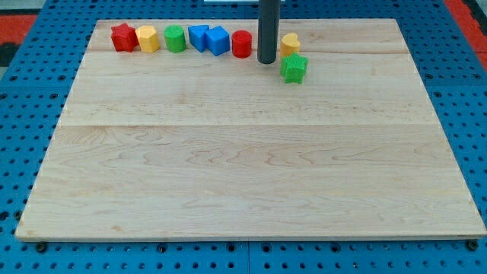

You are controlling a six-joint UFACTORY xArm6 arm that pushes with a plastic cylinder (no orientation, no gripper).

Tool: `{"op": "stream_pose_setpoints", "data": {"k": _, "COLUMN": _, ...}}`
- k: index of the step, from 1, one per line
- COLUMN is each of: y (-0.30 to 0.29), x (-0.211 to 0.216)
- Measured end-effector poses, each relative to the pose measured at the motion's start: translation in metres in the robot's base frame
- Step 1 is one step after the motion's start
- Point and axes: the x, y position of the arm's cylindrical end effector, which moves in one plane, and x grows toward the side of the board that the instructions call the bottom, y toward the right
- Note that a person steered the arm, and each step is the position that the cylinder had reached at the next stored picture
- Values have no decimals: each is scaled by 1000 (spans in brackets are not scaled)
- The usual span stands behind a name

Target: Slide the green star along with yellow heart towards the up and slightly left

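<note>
The green star [294,68] lies near the view's top, right of centre on the wooden board [243,167]. The yellow heart [289,43] sits just above it, touching or nearly touching it. My rod comes down from the view's top and my tip [266,62] rests on the board just left of the green star and lower left of the yellow heart, a small gap from both. The rod hides a strip of the board between the red cylinder and the heart.
A row of blocks runs along the board's top edge to the left of my tip: red star [122,37], yellow hexagon [148,38], green cylinder [175,38], two blue blocks [198,36] [218,40], red cylinder [241,44]. Blue pegboard [30,91] surrounds the board.
</note>
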Motion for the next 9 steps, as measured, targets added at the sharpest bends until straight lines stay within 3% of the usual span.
{"op": "stream_pose_setpoints", "data": {"k": 3, "y": 4, "x": 11}}
{"op": "stream_pose_setpoints", "data": {"k": 5, "y": -1, "x": 72}}
{"op": "stream_pose_setpoints", "data": {"k": 6, "y": 38, "x": 77}}
{"op": "stream_pose_setpoints", "data": {"k": 7, "y": 69, "x": 60}}
{"op": "stream_pose_setpoints", "data": {"k": 8, "y": 68, "x": 10}}
{"op": "stream_pose_setpoints", "data": {"k": 9, "y": 73, "x": 0}}
